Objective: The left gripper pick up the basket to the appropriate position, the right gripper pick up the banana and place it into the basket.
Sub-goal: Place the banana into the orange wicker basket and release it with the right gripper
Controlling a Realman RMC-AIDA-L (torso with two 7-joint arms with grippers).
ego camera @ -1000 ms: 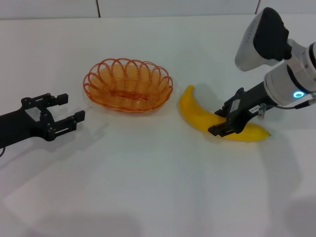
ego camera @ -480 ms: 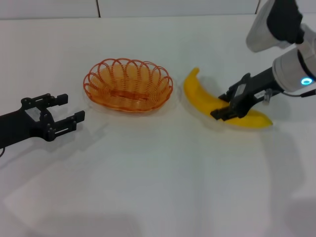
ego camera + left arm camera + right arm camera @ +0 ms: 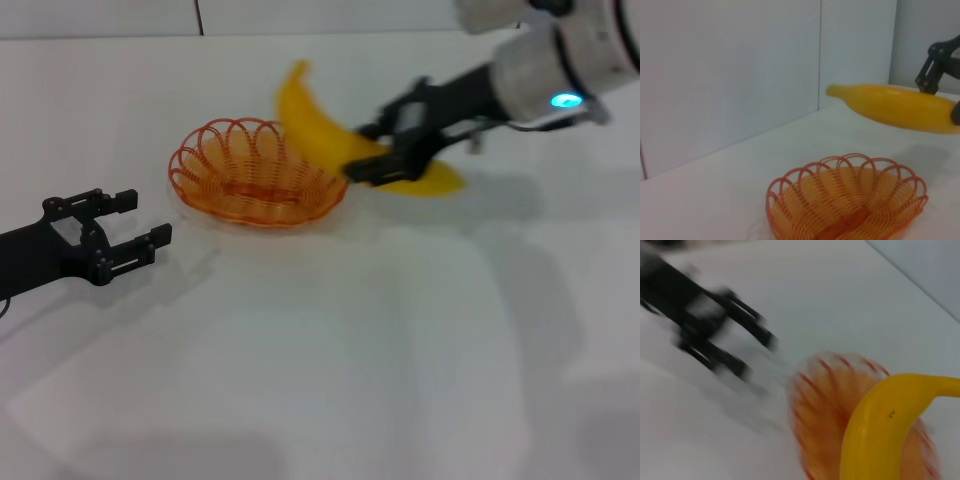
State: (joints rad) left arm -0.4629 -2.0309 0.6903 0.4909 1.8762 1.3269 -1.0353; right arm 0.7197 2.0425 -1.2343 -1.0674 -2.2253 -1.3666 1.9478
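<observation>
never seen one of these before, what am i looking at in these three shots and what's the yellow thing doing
It is a two-armed robot at a white table. One picture comes from a camera on its head; the other two come from cameras on its wrists. The yellow thing is a banana, clamped in the right gripper and held in the air, partly above an orange wire basket that sits on the table. The left gripper, open and empty, waits beside the basket without touching it.
</observation>
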